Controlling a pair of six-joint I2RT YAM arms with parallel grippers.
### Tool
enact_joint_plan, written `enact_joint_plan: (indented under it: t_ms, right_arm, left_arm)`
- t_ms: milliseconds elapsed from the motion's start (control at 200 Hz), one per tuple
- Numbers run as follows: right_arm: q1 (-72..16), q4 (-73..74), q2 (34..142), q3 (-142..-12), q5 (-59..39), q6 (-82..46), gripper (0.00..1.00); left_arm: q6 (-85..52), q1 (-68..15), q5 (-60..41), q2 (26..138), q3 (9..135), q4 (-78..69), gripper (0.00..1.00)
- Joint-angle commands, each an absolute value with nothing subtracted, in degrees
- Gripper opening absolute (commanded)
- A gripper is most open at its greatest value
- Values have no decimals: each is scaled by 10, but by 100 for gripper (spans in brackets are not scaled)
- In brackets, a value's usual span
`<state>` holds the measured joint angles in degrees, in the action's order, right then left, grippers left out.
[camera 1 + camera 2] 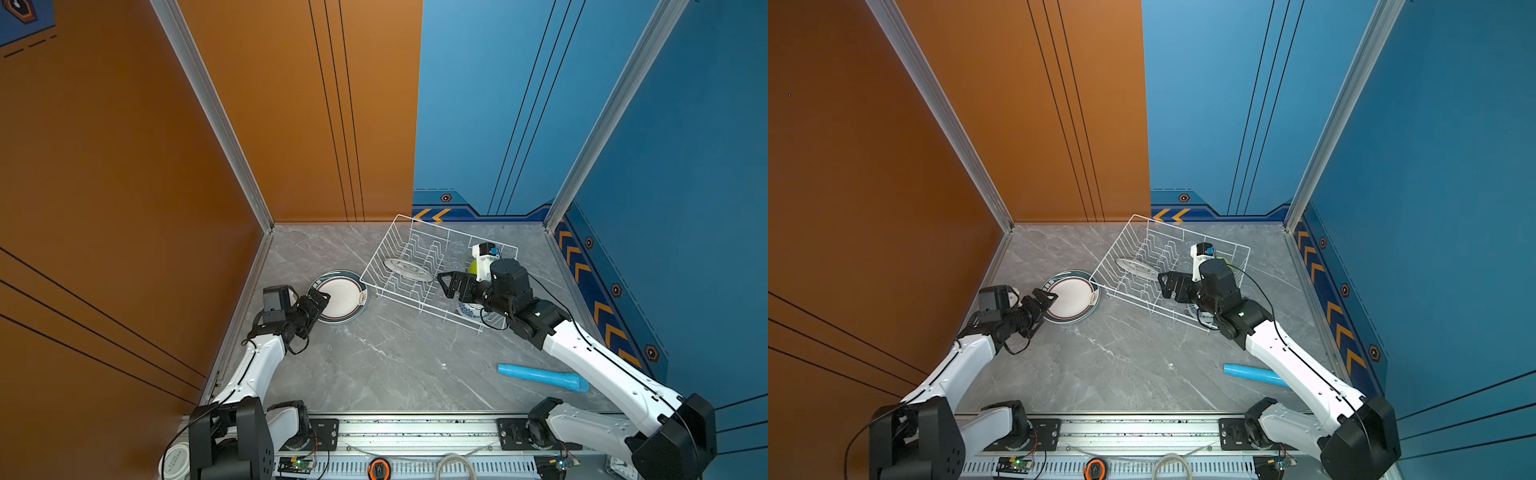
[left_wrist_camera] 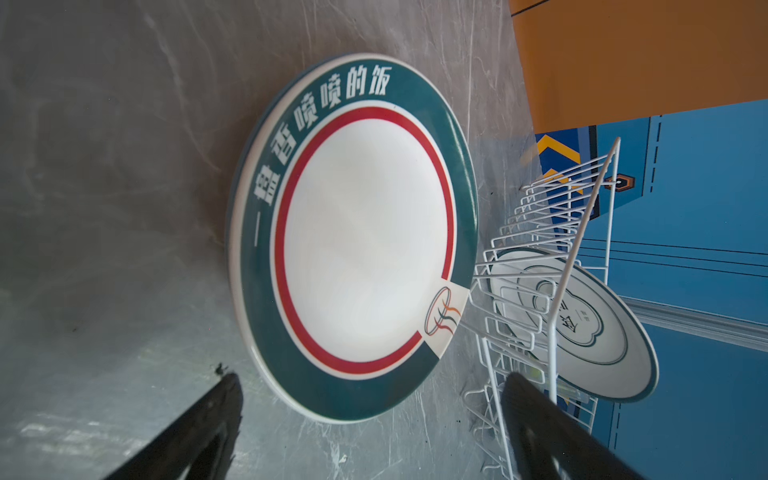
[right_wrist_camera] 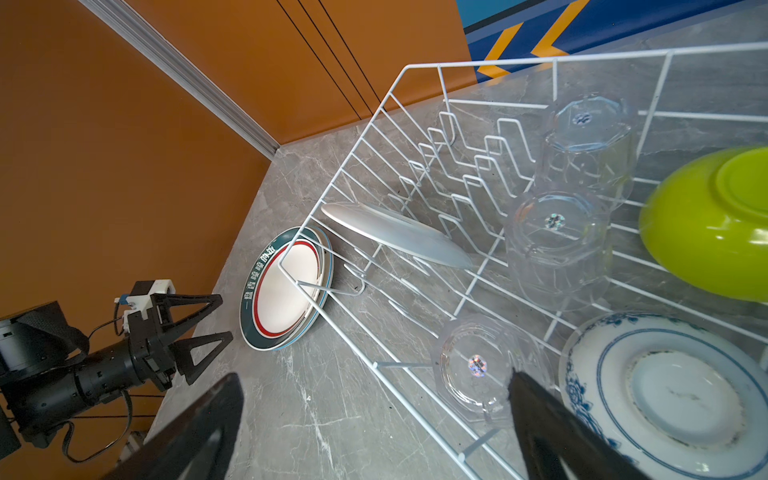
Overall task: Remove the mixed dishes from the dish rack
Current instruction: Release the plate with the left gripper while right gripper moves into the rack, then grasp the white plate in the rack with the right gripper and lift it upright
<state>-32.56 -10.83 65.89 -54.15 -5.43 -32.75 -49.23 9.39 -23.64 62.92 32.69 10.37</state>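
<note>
A dark-rimmed white plate (image 1: 341,296) (image 1: 1073,301) (image 2: 361,237) lies flat on the table, left of the dish rack (image 1: 457,231) (image 1: 1183,229) (image 3: 540,60). My left gripper (image 1: 323,305) (image 2: 372,378) is open at its near rim, fingers wide on either side and apart from it. In the rack a white plate (image 1: 409,269) (image 3: 395,235) leans in the dividers, beside clear glass cups (image 3: 557,245), a lime-green bowl (image 3: 706,232) and a white-and-blue bowl (image 3: 665,395), all upside down. My right gripper (image 1: 442,284) (image 3: 374,378) hangs open over the rack's near side by a cup (image 3: 478,365).
A light blue tube (image 1: 542,377) (image 1: 1254,374) lies on the table at the front right, under the right arm. The orange wall stands close on the left, the blue wall on the right. Grey table shows between the plate and the tube.
</note>
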Motion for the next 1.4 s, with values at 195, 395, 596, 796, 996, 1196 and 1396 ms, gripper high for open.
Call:
enact_joint_plan:
  t_ms: [195,395,596,796,996,1196,1396]
  right_arm:
    - [-385,-225,787,-674,61,-193,98]
    - [-428,-261,892,-764,117,-133,87]
    - [-440,-323,983,-855,141,-103,63]
    - [-438,-331,1014,-890,165,-89,57]
    - [-427,-355,1049,-937,175,-66,56]
    - [-413,-366,1084,-975,158,-54,51]
    - [-409,-378,1127,-1016,157,-40,47]
  left_arm:
    - [-460,80,-244,565,344,159,98]
    - [-437,61,-245,529,347,163,98]
    - [-384,37,-253,531,383,172,98]
    - [-381,30,-271,538,394,171,98]
    - [-382,28,-272,531,380,171,98]
    - [-383,26,-272,529,376,171,98]
    - [-382,22,-272,528,381,172,98]
